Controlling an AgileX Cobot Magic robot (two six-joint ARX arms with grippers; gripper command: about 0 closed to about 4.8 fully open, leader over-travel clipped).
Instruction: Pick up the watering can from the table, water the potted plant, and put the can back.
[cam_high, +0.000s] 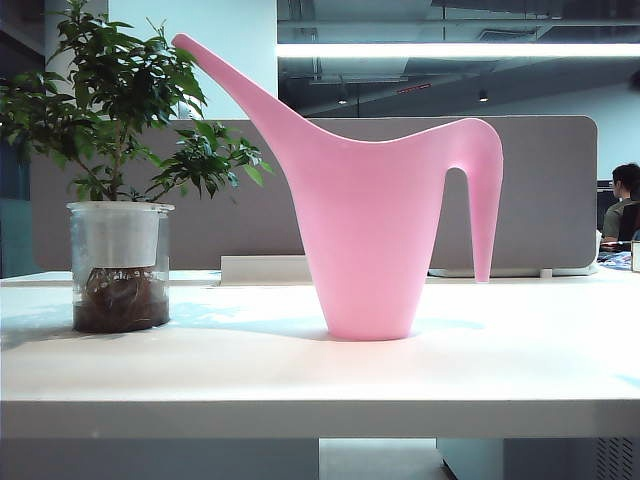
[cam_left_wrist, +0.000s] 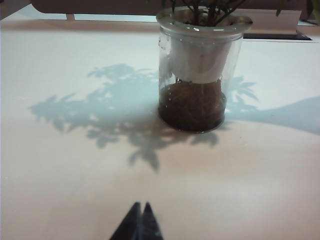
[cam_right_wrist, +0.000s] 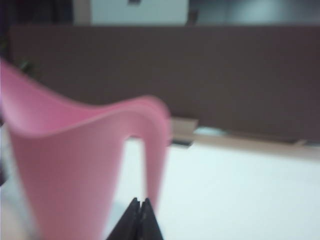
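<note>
The pink watering can (cam_high: 368, 215) stands upright on the white table (cam_high: 320, 375), its spout slanting toward the potted plant (cam_high: 118, 175) at the left. No arm shows in the exterior view. In the right wrist view the can (cam_right_wrist: 75, 160) looms blurred just beyond my right gripper (cam_right_wrist: 140, 202), which is shut and empty, short of the handle's free tip (cam_right_wrist: 155, 175). My left gripper (cam_left_wrist: 141, 205) is shut with nothing in it, low over the table and well short of the plant's clear pot (cam_left_wrist: 197, 70).
A grey partition (cam_high: 560, 190) runs behind the table. A low white block (cam_high: 265, 268) lies at the table's back edge. A seated person (cam_high: 622, 205) is at the far right. The table's thick front edge (cam_high: 320, 418) faces the exterior camera.
</note>
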